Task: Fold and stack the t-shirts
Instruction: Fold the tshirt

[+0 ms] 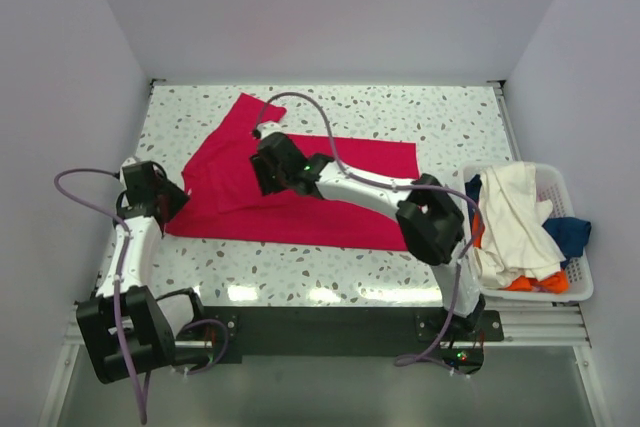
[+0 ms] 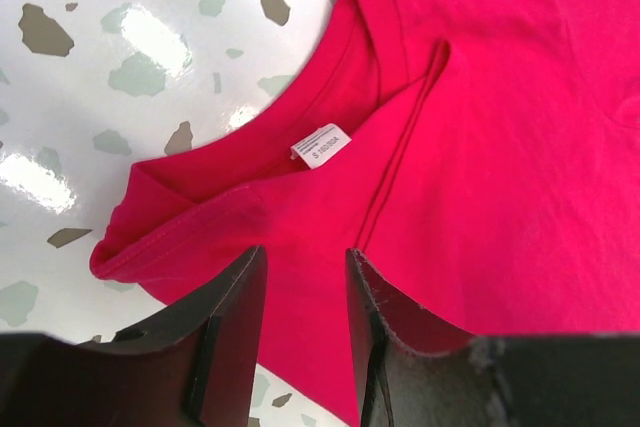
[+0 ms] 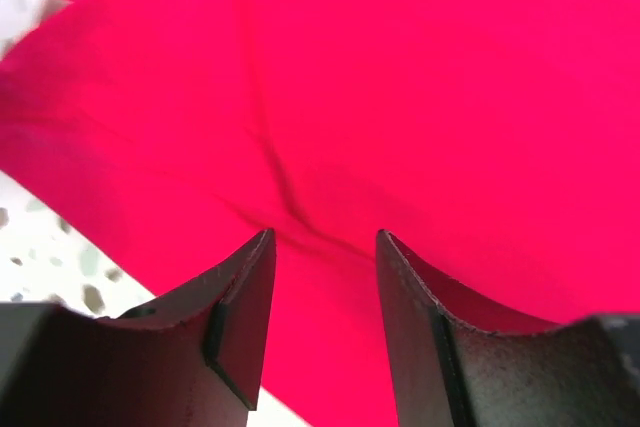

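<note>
Red t-shirt (image 1: pixel 220 212): limp, light, bunches easily; grasp at collar (image 2: pixel 265 142) band. Left gripper (image 2: pixel 302 259), right gripper (image 3: pixel 325 239): jaws part-open over cloth, nothing held.

Bright even light; glare patches on the glossy table (image 2: pixel 150 37); the red t-shirt (image 3: pixel 420 97) looks blurred, perhaps too close.

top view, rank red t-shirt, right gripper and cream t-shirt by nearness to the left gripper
1. red t-shirt: its left edge lies at the left gripper.
2. right gripper: mid-table, over the red cloth.
3. cream t-shirt: in the basket, far right.
</note>
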Available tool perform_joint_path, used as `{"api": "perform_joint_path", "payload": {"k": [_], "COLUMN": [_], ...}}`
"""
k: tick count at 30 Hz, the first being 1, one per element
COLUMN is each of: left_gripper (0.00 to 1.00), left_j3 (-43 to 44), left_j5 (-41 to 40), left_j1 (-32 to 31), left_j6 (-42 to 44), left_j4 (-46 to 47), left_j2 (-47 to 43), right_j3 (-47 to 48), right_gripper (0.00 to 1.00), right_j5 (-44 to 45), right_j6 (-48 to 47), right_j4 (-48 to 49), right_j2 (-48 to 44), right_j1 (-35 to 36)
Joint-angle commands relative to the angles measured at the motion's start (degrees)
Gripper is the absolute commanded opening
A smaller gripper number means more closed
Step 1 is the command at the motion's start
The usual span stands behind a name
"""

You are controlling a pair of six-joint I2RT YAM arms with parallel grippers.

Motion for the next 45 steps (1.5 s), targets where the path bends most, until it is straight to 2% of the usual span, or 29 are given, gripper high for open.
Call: {"api": "perform_joint_path", "payload": {"k": [1, 6, 11, 34, 45], "left_gripper": [0.42, 0.45, 0.46, 0.46, 0.46], "left_j3": [3.7, 6.6, 9.4, 10.3, 10.2], "left_j5": [0.7, 0.6, 0.8, 2.8, 3.2], "left_j1": [-0.1, -0.1, -0.1, -0.1, -0.1], "left_j6": [0.5, 0.4, 0.2, 0.6, 0.8], "left_j4": [-0.3, -3.5, -6.2, -6.3, -6.1], "left_j2": [-2.4, -6.3, -9.7, -9.7, -9.7], "right_j3": [9.4, 17.2, 20.4, 29.1, 29.4], "right_gripper": [0.48, 0.48, 0.47, 0.47, 0.3], "right_j5": [0.8, 3.7, 4.1, 7.7, 8.7], "right_j6": [-4.8, -8.4, -10.1, -13.2, -12.4], "right_j4": [4.3, 5.8, 7.8, 7.8, 7.7], "right_j2": [7.5, 14.9, 19.8, 27.6, 28.6], "right_j1": [4.8, 9.2, 10.5, 12.4, 12.5]}}
